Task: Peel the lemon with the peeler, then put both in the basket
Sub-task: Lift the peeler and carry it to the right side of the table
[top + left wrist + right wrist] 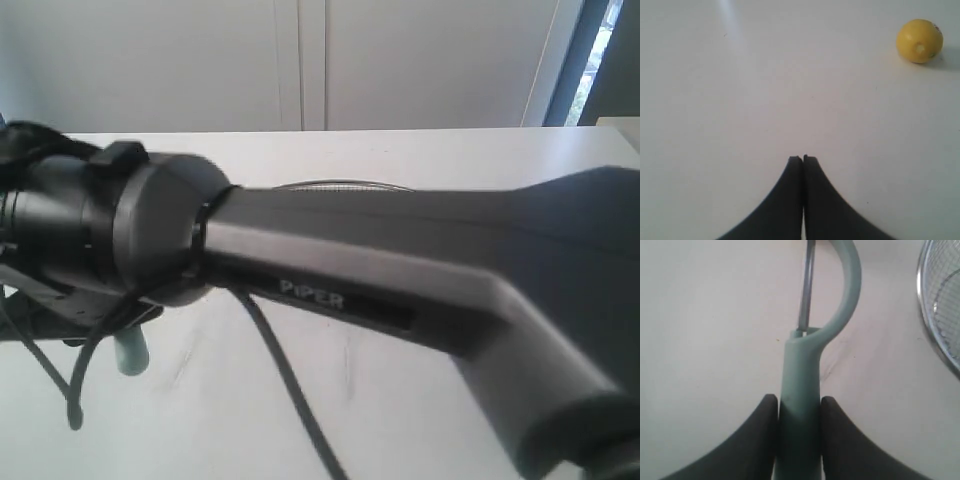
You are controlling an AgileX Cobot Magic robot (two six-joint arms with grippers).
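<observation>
The peeler [801, 365] has a pale teal handle, a looped head and a metal blade. My right gripper [799, 400] is shut on the handle, both fingers pressed against its sides, well above the white table. The handle's end [130, 352] shows below the right arm's wrist in the exterior view. The yellow lemon [919, 41] lies on the table, well away from my left gripper [803, 158], which is shut on nothing. The silver wire-mesh basket's rim [923, 305] lies off to one side of the peeler's head, and a sliver of the rim [340, 184] shows behind the arm.
The right arm's large grey link [400, 260] reaches across the exterior view to the left and hides most of the table. Black cables [290, 390] hang below it. A white wall stands behind the table's far edge [400, 130].
</observation>
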